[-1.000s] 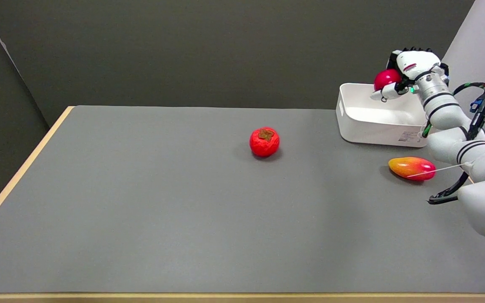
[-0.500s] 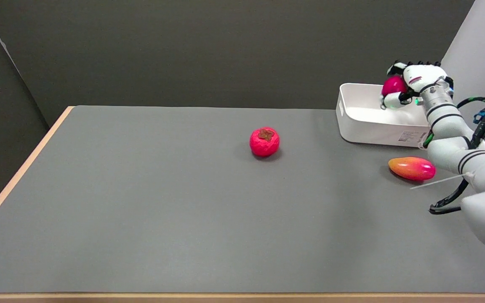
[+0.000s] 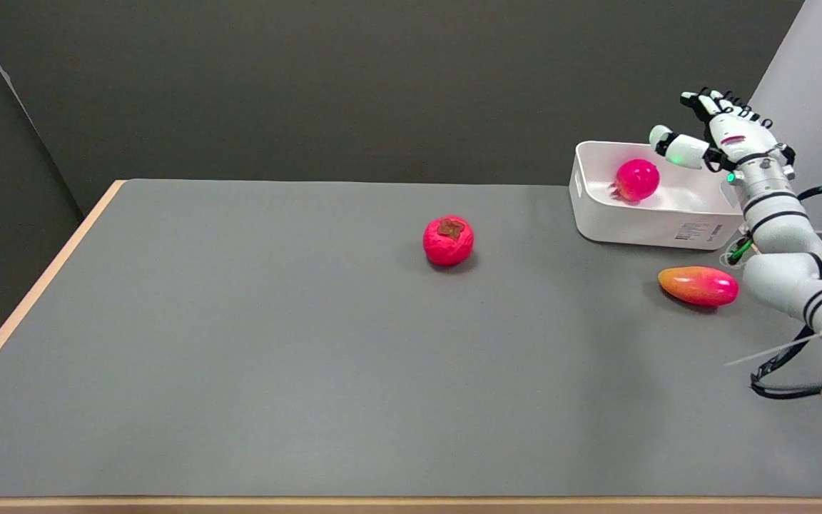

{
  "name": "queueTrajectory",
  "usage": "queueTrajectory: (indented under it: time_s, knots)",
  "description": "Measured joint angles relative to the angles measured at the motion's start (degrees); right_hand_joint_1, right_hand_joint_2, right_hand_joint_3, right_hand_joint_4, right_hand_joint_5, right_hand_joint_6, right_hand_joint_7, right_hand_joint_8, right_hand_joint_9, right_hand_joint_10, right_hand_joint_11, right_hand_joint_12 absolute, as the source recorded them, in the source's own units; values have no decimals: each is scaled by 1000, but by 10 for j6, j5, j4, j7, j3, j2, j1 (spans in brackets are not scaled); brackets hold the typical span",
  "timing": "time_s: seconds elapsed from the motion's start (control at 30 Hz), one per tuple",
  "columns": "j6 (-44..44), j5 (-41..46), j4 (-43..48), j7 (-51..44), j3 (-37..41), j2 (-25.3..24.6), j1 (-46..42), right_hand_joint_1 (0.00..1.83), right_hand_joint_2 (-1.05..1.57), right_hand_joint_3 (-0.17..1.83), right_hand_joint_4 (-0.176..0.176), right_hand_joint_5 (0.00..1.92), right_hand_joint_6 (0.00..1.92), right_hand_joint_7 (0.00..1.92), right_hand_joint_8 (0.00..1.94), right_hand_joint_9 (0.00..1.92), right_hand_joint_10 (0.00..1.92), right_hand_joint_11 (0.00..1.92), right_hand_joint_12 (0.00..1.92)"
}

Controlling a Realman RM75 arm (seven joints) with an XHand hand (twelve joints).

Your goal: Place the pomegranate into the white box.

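The pomegranate, round and pinkish red, lies inside the white box at the table's far right, toward the box's left side. My right hand hovers above the box's right end, up and to the right of the fruit. Its fingers are spread and nothing is in it.
A red persimmon with a brown calyx sits near the middle of the grey table. A red-and-yellow mango lies in front of the box, close to my right forearm. A dark wall panel stands behind the box.
The hand let go of the pomegranate, which dropped into the box. The fingers spread and the hand rose and drew back to the right.
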Motion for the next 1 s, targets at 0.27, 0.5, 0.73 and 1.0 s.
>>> queueTrajectory:
  time_s: [0.27, 0.5, 0.73, 1.0]
  knots:
    - [19, 44, 85, 56, 23, 11, -75, 14, 557, 1036, 145, 42, 317, 6, 156, 30, 291, -1, 905]
    - [64, 69, 228, 89, 69, 12, -189, -1, 589, 991, 145, 142, 399, 177, 270, 135, 492, 40, 1105]
    - [114, 79, 380, 109, 121, 10, -327, 0, 609, 992, 159, 201, 463, 286, 349, 244, 592, 153, 1222]
    - [175, 79, 519, 143, 190, 5, -493, 16, 593, 1027, 167, 241, 535, 353, 442, 319, 694, 252, 1269]
